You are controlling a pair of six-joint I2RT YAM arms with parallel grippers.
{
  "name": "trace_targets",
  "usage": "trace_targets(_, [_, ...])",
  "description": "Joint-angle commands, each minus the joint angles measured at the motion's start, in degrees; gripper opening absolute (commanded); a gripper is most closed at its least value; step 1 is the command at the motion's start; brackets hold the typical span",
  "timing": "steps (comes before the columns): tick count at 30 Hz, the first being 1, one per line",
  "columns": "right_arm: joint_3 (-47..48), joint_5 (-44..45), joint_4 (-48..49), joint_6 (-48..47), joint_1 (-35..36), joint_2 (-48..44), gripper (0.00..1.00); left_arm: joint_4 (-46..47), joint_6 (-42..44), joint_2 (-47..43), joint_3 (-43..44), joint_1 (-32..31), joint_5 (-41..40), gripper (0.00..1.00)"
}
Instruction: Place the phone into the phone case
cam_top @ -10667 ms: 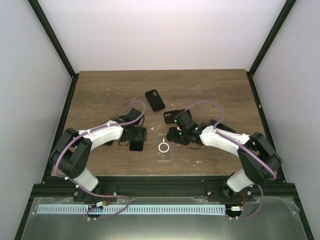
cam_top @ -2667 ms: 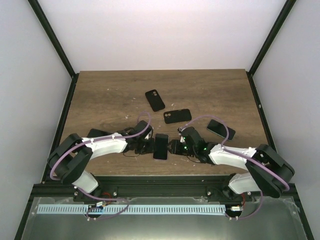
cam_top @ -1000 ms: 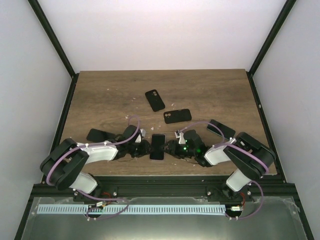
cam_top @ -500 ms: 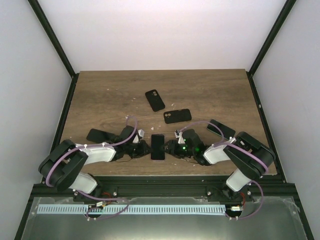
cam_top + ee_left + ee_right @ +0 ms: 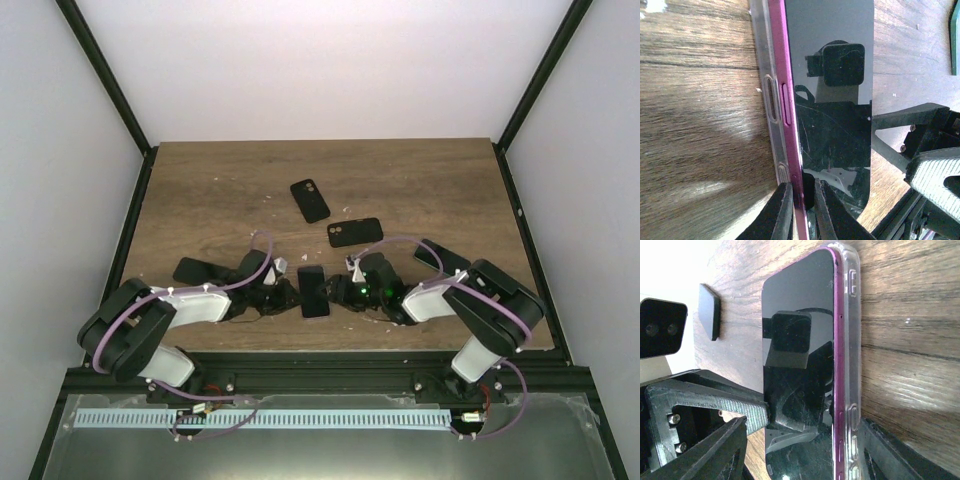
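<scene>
phone (image 5: 832, 100), dark glossy screen, magenta edge, lies in clear phone case (image 5: 767, 95) on wood desk (image 5: 695, 125). left pincer (image 5: 802, 192) pinched tight on its rim, one finger outside the case, one on screen. right pincer finger (image 5: 905, 116) at the opposite side.

we see soft, even light from above in the top view, with small faint shadows. up close, the phone (image 5: 835, 100) shines like a mirror, and the table (image 5: 695, 80) has bright white glare spots.
</scene>
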Motion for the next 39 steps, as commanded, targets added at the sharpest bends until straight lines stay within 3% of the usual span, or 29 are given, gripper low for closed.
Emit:
trace_targets(1, [1.86, -3.72, 3.37, 0.74, 0.72, 3.71, 0.62, -5.59, 1.57, 1.72, -1.55, -0.29, -1.99, 0.14])
trace_targets(7, [1.18, -10.6, 15.31, 5.45, 0.7, 2.39, 0.6, -6.78, 2.44, 1.15, -1.34, -0.14, -2.22, 0.19])
trace_targets(17, [2.21, -14.04, 19.98, 7.58, 0.77, 3.61, 0.59, -10.09, 3.7, -3.27, -2.6, 0.75, -4.11, 0.31])
trace_targets(21, [2.43, -14.08, 20.7, 7.59, 0.77, 5.03, 0.59, -9.76, 4.14, -3.65, -3.24, 1.48, -3.69, 0.23])
trace_targets(26, [2.38, -16.35, 29.16, 10.56, 0.92, 7.61, 0.59, -7.86, 3.8, -3.72, -4.38, 1.66, -2.91, 0.15])
trace_targets(32, [2.45, -16.8, 32.18, 11.42, 1.14, 7.12, 0.58, -6.74, 3.5, -3.5, -5.65, 1.81, -2.68, 0.12])
trace_targets(39, [2.46, -16.71, 31.68, 11.66, 1.78, 7.91, 0.58, -8.86, 3.81, -5.59, -5.48, 2.16, -3.63, 0.3])
